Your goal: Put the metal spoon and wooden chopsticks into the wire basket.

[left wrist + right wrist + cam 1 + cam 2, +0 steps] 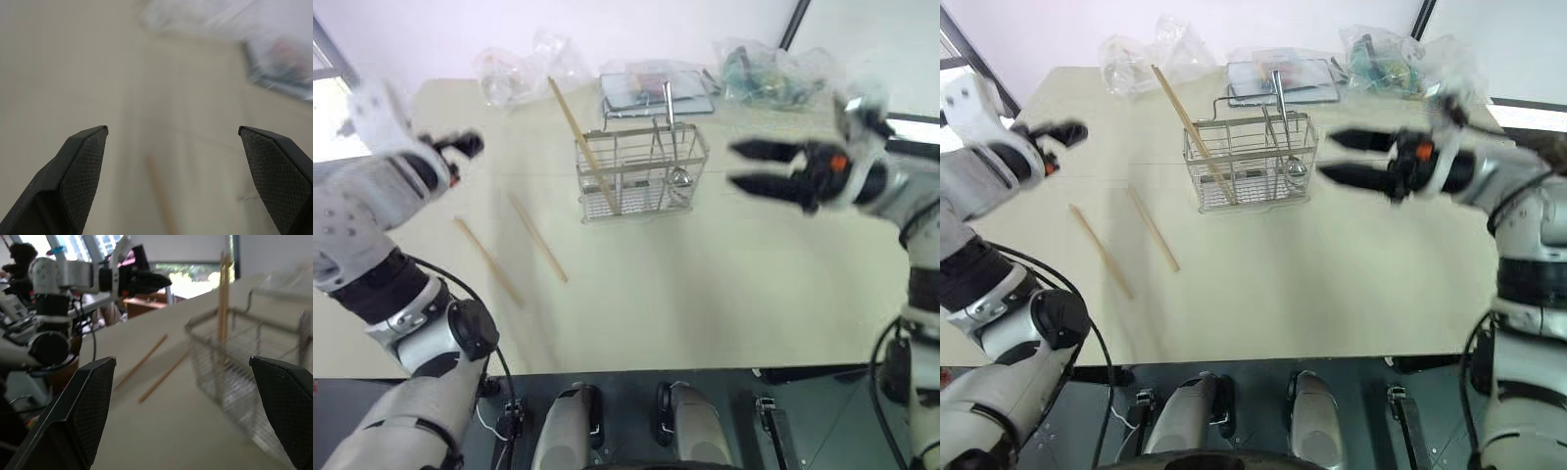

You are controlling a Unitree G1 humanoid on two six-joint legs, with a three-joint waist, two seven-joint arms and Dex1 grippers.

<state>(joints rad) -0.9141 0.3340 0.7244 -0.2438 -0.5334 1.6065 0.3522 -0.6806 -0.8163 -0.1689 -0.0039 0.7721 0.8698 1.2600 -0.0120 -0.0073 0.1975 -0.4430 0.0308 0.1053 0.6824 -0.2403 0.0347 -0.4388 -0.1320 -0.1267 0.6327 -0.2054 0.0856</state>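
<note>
Two loose wooden chopsticks (514,250) lie nearest on the cream table (724,294); the wire basket (641,171) holds the metal spoon (675,147) toward its right end. Left gripper (460,147) and right gripper (739,166) gape wide, empty.

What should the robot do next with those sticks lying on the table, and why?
Probably lower the left gripper onto the nearer of the two wooden chopsticks lying flat on the table. The metal spoon and two sticks seem to stand in the wire basket already, both grippers' jaws are open and empty, and the loose sticks lie on the left arm's side.
</note>
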